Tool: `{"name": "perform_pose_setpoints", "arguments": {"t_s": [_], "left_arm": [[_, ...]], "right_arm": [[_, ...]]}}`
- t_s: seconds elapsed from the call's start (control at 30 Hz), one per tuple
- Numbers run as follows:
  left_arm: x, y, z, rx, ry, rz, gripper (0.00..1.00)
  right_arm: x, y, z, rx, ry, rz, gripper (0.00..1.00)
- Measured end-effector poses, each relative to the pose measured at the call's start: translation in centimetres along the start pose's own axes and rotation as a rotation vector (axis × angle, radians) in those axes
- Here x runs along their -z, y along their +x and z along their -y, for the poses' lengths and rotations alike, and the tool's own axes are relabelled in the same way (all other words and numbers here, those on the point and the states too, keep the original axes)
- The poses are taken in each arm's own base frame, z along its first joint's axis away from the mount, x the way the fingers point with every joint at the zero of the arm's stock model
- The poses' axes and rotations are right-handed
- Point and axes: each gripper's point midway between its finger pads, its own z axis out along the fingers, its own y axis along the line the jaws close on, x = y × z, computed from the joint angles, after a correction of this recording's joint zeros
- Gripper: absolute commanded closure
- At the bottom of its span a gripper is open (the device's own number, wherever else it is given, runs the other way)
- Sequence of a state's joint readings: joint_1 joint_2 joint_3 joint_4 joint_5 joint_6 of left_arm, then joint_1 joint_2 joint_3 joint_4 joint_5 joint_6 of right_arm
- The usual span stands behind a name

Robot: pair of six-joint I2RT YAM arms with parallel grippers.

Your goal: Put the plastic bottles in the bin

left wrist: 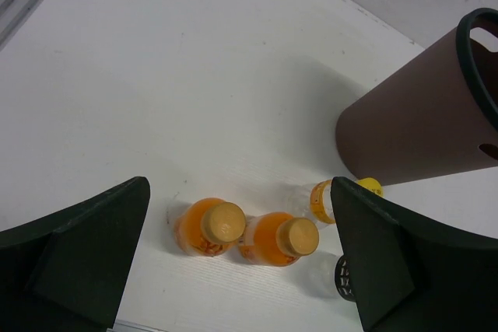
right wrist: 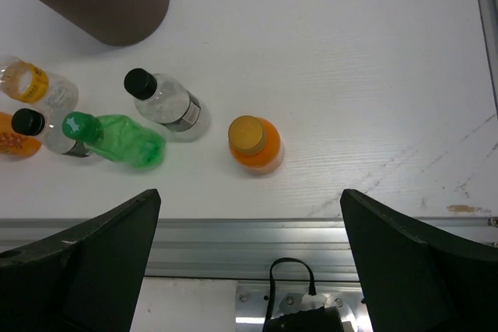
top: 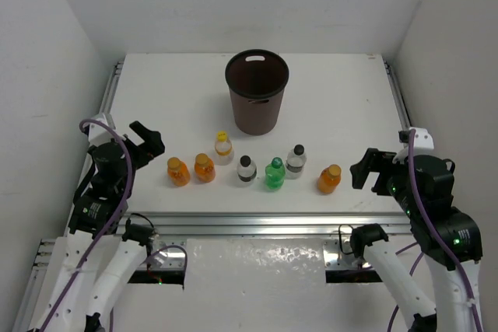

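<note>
- Bottles, seven small stubby plastic ones, stand in a loose row along the near edge of the white table point(top: 350, 99). None is in the bin yet, so the task looks unstarted.
- Toward the left edge, the leftmost orange bottle point(top: 178, 171) and the second orange bottle point(top: 205, 167) stand side by side, touching or almost so. The clear bottle with a yellow cap point(top: 224, 148) stands just behind them, closest to the bin.
- Mid-row, a clear dark-labelled bottle point(top: 247, 169), the green bottle point(top: 274, 173) and another clear dark-labelled bottle point(top: 296, 161) cluster together. The third orange bottle point(top: 330, 179) stands apart toward the right edge.
- The dark brown round tapered plastic bin point(top: 257, 91) stands upright behind the row, midway between the side edges, its mouth open to both arms.
- The left fingers point(left wrist: 85, 254) are spread wide and empty. They hover to the left of the orange pair, probably lined up for a first pick.
- The right fingers point(right wrist: 420, 262) are equally spread, holding nothing. They frame the lone orange bottle, its likely target, since that one has free room around it.
</note>
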State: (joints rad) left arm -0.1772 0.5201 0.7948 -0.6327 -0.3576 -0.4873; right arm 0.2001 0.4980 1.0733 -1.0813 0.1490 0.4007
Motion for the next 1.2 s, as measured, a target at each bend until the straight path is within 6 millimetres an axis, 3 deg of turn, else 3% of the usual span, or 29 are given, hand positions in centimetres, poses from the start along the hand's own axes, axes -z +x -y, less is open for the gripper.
{"name": "perform_pose_setpoints", "arguments": {"t_s": [0.2,0.33,0.47,0.6,0.63,1.0,1.07,1.2], "left_arm": [[-0.1,0.1,0.0,-0.001,-0.001,-0.003,0.00],[-0.1,0.1,0.1,-0.001,0.001,-0.004,0.00],[0.0,0.1,0.1,-0.001,0.003,-0.005,0.00],[0.0,0.2,0.3,-0.004,0.016,-0.011,0.00],[0.0,0.3,0.4,-0.005,0.020,-0.013,0.00],[0.1,0.5,0.7,-0.008,0.036,-0.022,0.00],[0.1,0.5,0.7,-0.008,0.035,-0.022,0.00],[0.0,0.3,0.4,-0.008,0.018,-0.013,0.00]], "right_arm": [[0.0,0.0,-1.2,0.009,-0.075,0.007,0.01],[-1.2,0.4,-2.8,0.000,-0.150,-0.012,0.01],[-5.1,2.0,-3.1,-0.018,-0.116,-0.159,0.01],[-10.3,5.3,-2.8,-0.031,-0.044,-0.352,0.03],[-11.2,6.2,-2.4,-0.029,-0.019,-0.385,0.08],[-15.5,12.9,-0.4,0.048,0.123,-0.564,0.29],[-15.7,13.8,0.0,0.051,0.134,-0.575,0.39],[-16.0,13.9,0.0,0.058,0.134,-0.566,0.68]]}}
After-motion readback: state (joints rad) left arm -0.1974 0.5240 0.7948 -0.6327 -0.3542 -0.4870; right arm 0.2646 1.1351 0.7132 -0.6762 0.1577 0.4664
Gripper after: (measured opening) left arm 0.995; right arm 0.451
